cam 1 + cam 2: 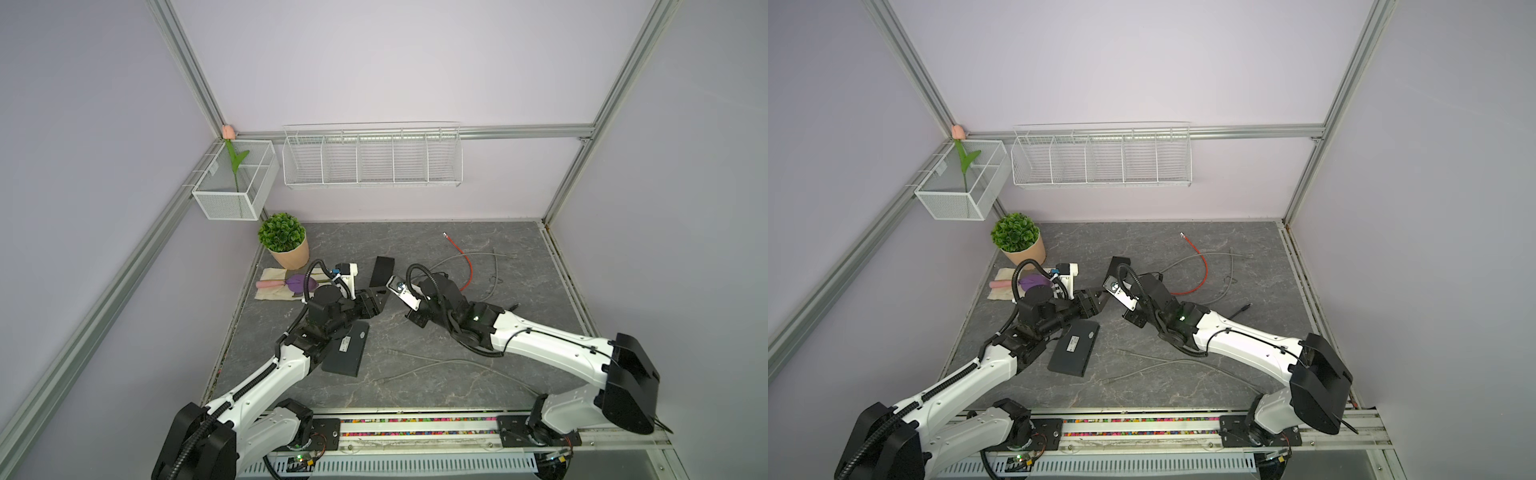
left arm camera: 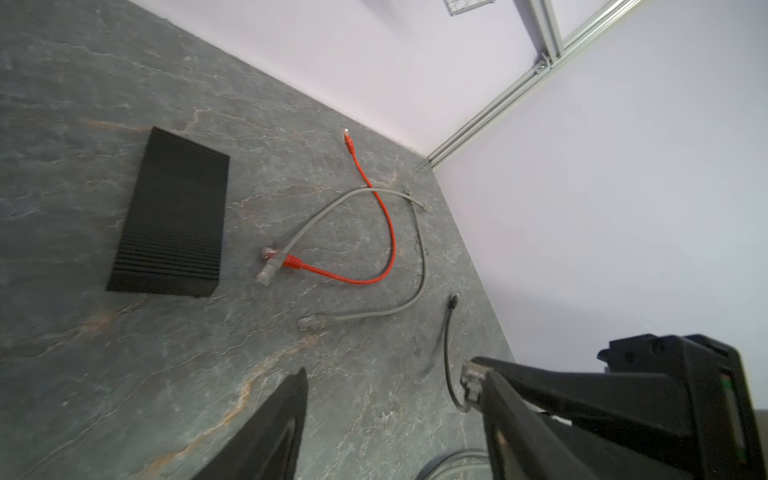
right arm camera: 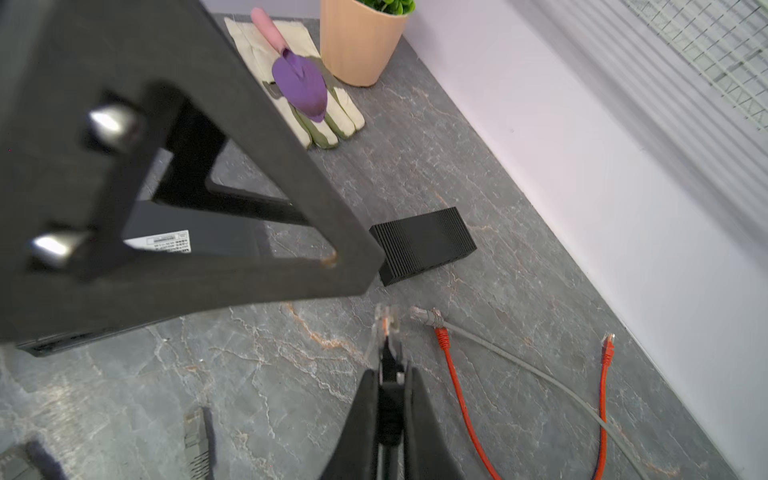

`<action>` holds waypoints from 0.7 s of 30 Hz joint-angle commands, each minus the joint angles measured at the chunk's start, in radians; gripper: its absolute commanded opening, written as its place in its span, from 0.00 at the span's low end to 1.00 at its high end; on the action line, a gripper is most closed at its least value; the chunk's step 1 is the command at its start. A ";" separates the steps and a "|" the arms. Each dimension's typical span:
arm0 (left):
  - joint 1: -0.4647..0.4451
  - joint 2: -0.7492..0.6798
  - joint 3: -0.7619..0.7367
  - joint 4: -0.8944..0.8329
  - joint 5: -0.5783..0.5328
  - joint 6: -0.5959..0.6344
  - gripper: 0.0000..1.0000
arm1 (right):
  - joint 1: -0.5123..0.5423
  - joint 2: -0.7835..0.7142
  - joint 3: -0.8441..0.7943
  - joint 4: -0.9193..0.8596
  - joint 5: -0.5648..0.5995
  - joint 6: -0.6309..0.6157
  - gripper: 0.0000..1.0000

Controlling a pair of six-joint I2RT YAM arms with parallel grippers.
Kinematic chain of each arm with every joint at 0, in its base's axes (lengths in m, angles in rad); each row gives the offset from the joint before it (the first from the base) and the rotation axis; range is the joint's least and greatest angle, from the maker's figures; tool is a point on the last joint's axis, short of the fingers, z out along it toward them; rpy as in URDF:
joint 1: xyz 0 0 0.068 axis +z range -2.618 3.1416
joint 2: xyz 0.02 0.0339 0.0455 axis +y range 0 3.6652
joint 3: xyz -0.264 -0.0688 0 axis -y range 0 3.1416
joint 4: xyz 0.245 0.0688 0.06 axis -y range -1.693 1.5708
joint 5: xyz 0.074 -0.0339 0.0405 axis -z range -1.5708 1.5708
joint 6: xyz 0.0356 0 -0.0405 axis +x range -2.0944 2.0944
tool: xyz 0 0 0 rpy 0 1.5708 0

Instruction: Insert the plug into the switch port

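Both top views: the left gripper [image 1: 380,293] and the right gripper [image 1: 390,286] meet nearly tip to tip above the table [image 1: 457,332], near the ribbed black box [image 1: 382,270]; the flat labelled box [image 1: 345,349] lies partly under the left arm; the plug cannot be made out here.

Left wrist view: the left gripper's fingers stand spread with nothing between them; the plug [image 2: 471,380] sits at the right gripper's tip, just beside one left finger; the ribbed black box lies well ahead.

Right wrist view: the right gripper's fingers are pressed together, pinching the plug by its rear, its clear nose protruding; its long axis points at the near end of the ribbed black box, ahead and apart; the flat labelled box lies off to one side, behind a left finger.

No port face shows on either box; which one is the switch cannot be told. Judgement: the right arm carries the plug, so the alignment falls to it.
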 commanded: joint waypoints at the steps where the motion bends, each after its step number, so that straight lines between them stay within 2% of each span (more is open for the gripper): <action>1: -0.021 0.018 0.053 0.049 0.016 -0.002 0.66 | -0.004 -0.025 -0.023 0.004 -0.036 -0.017 0.07; 7: -0.058 0.058 0.075 0.077 0.026 -0.009 0.61 | -0.004 -0.013 -0.021 0.003 -0.028 -0.017 0.07; 15: -0.073 0.077 0.074 0.097 0.029 -0.007 0.47 | -0.008 -0.010 -0.018 0.009 -0.048 -0.017 0.07; 21: -0.078 0.101 0.089 0.113 0.050 -0.015 0.31 | -0.015 -0.020 -0.027 0.019 -0.055 -0.009 0.07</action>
